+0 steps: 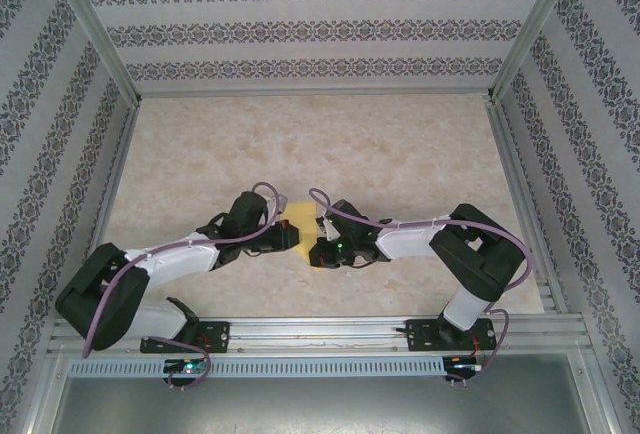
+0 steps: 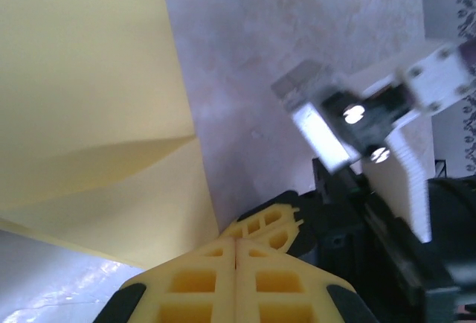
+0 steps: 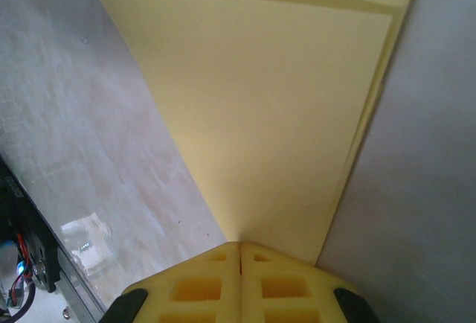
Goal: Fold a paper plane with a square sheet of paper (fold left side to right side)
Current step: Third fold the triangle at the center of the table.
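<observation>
Square sheet of paper (image 1: 303,238), yellow and creased, lies in the middle of the table (image 1: 400,154) between the 2 grippers. Left gripper (image 2: 236,242) and right gripper (image 3: 239,247) are closed with their tips at its edge; whether they pinch it is unclear. Dragging sideways could skew the crease. The 2 arms reach inward, elbows out, wrists low.

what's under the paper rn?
Table, showing along both sides of the paper. One edge shows stacked layers, so it's folded over itself. Anything flat beneath is covered.
</observation>
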`<state>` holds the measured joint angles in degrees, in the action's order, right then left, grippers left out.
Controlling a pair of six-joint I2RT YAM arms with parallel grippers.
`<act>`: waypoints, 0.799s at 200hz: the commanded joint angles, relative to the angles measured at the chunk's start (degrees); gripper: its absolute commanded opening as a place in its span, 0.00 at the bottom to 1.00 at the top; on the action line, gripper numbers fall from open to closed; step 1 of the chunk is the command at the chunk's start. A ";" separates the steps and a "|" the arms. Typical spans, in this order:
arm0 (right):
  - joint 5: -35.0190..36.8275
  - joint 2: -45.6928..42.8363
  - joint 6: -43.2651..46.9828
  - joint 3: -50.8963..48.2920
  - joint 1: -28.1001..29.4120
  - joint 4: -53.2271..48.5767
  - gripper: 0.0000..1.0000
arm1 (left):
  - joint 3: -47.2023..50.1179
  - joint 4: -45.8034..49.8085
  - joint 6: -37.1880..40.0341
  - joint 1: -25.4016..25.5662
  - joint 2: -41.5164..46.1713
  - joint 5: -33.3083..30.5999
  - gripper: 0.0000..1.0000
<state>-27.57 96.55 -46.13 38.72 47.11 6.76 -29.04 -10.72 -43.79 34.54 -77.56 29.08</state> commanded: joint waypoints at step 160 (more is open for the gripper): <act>4.74 3.31 2.97 -2.73 -0.79 -9.18 0.00 | 1.53 -11.18 -3.33 2.28 -12.70 -1.59 0.04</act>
<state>-28.01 96.55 -45.01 38.11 46.98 7.75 -28.60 -19.75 -46.83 36.05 -89.43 29.23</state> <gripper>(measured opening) 0.046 0.051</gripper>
